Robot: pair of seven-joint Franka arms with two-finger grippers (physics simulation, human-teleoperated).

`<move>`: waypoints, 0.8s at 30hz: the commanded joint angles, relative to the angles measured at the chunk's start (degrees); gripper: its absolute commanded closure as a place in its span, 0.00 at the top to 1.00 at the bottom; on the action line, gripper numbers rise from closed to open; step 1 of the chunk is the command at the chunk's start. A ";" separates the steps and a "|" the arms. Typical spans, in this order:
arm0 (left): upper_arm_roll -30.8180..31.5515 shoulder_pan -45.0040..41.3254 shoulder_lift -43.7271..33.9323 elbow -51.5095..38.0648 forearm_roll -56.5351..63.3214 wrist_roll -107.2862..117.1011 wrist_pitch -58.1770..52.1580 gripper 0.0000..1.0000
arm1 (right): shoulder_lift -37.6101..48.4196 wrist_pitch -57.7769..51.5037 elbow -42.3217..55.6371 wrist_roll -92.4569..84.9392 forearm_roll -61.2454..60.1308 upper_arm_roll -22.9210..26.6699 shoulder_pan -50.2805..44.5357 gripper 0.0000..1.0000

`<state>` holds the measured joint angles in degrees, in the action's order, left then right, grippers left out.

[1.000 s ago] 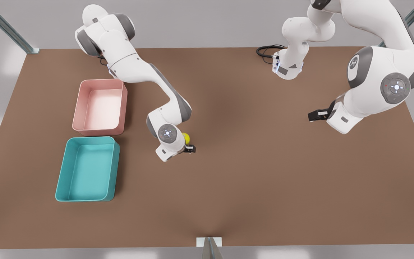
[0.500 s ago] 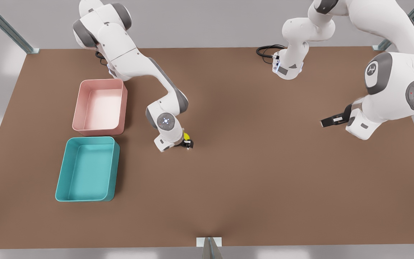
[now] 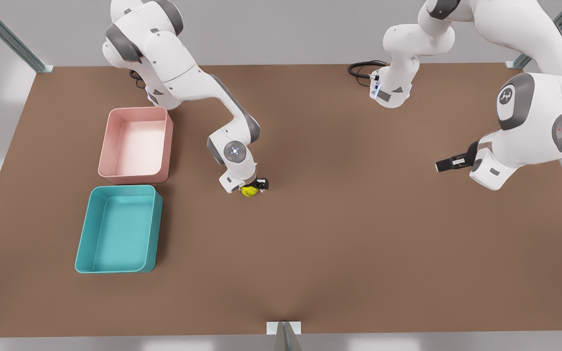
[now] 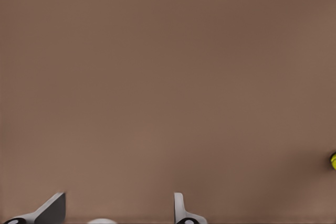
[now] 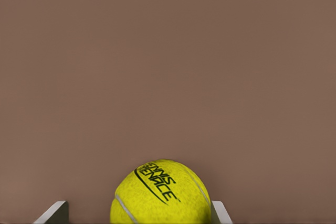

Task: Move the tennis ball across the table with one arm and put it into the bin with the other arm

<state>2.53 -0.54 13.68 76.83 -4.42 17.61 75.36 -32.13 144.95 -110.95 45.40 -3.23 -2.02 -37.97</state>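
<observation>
Since earlier frame, right gripper (image 3: 253,187) shifted slightly away from teal shallow rectangular plastic bin (image 3: 84,237), fingers open around small yellow-green fuzzy tennis ball (image 3: 248,191), near bin. Left gripper (image 3: 444,165) waits well apart, spread, empty. Judgement: ball not yet secured; carry to bin remains.

A pale pink tray (image 3: 136,145) sits on the front view's left part of the surface, a shallow rectangle with rounded corners, its long sides running near to far; its inside is lighter than its walls. It lies just beyond the far end of a second tray, close to it but apart. At the far edge, toward the front view's right, a black cable (image 3: 362,69) lies coiled in a loop. Grey metal struts slant off at the far left corner (image 3: 8,36) and the far right corner (image 3: 559,22). A small pale bracket (image 3: 284,328) marks the middle of the near edge.
</observation>
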 commanded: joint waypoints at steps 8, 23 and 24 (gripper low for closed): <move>0.01 -0.08 0.12 -0.02 0.02 -0.47 -0.66 1.00 | -1.36 6.84 -2.69 1.27 -0.03 0.00 -0.35 1.00; 0.01 -0.08 0.56 -0.10 0.02 -0.47 -0.48 1.00 | 0.92 8.69 -2.61 -1.46 0.15 0.09 1.85 0.61; 0.01 -0.08 0.56 -0.10 0.02 -0.47 -0.48 1.00 | 1.63 7.55 -1.47 -2.33 0.06 0.09 2.55 0.61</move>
<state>2.54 -0.62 14.28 76.75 -4.42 17.28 74.91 -31.02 153.59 -112.82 44.95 -3.52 -1.97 -35.73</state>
